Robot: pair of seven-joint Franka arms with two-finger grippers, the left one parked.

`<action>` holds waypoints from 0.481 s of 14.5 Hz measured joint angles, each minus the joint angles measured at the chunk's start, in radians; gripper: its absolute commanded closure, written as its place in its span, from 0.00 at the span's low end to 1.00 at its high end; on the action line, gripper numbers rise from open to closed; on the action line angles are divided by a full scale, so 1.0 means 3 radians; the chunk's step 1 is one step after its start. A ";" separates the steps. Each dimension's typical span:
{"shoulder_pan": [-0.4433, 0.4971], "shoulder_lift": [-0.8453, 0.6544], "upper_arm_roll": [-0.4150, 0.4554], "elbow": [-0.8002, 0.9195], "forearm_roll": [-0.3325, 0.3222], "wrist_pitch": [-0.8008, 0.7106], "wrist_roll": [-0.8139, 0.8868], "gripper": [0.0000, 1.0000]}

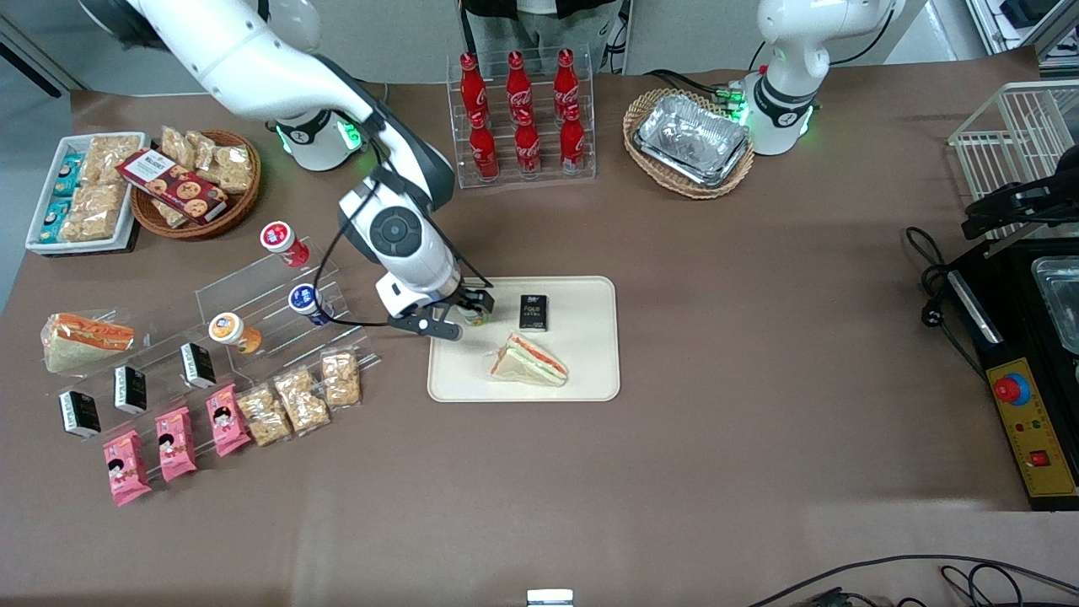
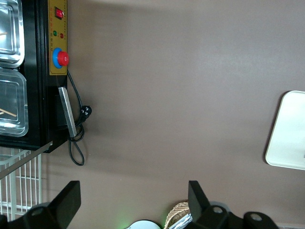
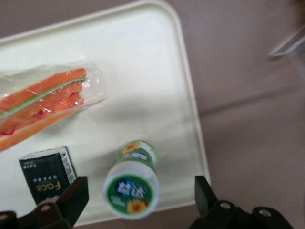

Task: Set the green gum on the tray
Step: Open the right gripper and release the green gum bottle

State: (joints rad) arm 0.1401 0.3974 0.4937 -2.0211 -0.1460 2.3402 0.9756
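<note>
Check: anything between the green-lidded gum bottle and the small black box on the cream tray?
No. Right wrist view shows only bare tray between green gum and black box. The gripper hangs open above the gum.

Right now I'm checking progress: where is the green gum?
The green gum stands on the tray near its rim, beside the black packet, between the open fingers of the gripper.
</note>
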 measured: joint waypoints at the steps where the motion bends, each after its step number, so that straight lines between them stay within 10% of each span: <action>1: -0.0008 -0.0137 0.0002 0.0028 0.0000 -0.0190 0.0000 0.01; 7: -0.0114 -0.0949 -0.0016 0.0107 0.0166 -0.0956 -0.0421 0.01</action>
State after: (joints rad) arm 0.1059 0.1127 0.4888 -1.9891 -0.0962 2.0535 0.8494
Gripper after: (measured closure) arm 0.009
